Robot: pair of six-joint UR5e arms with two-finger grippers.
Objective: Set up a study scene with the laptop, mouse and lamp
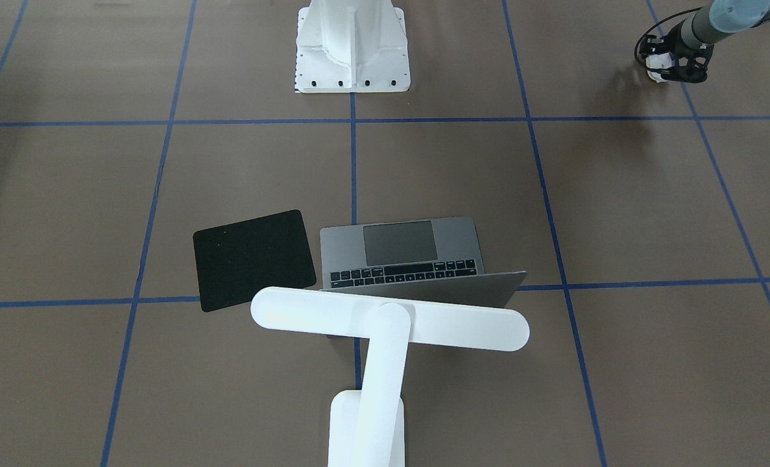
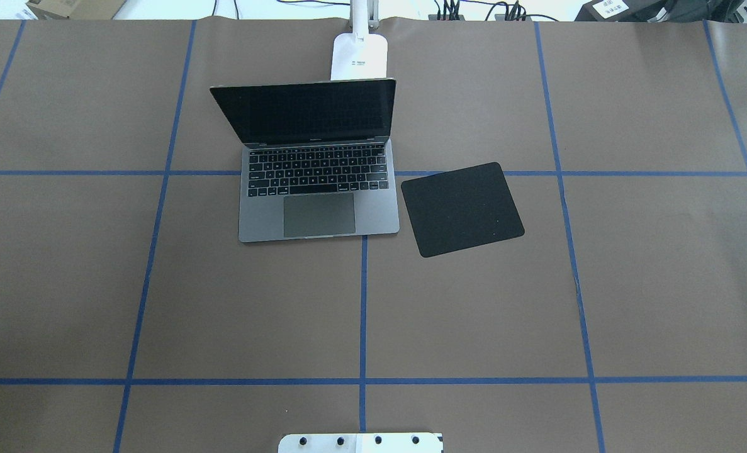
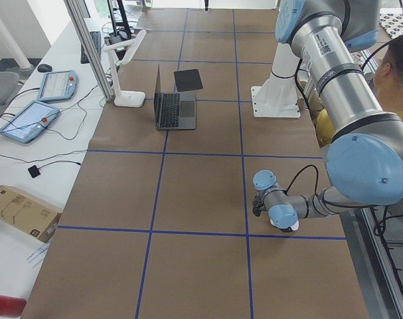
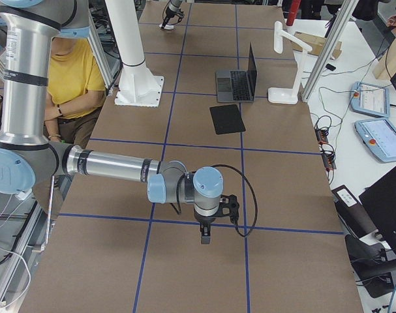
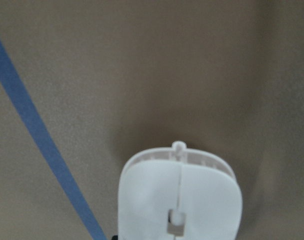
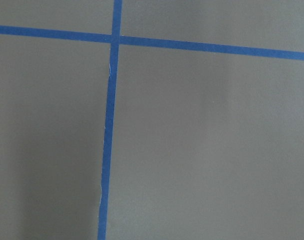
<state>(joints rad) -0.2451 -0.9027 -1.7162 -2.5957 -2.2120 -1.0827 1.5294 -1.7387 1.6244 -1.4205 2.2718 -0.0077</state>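
The left end effector (image 1: pixel 667 63) grasps the small glossy white oval mouse (image 5: pixel 179 200) low over the brown worktop (image 2: pixel 474 314).
The open space-grey metal laptop (image 2: pixel 320 189) sits well apart from the mouse, with a flat black square pad (image 2: pixel 461 209) just beside it and the white T-shaped desk lamp (image 1: pixel 385 324) behind its lid. The right end effector (image 4: pixel 205 236) is released.

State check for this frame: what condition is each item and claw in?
laptop: open, screen dark.
lamp: standing behind the laptop; lit or not unclear.
mouse: at the left claw.
black pad: flat, bare.
left claw: closed on the mouse.
right claw: pointing down; open.
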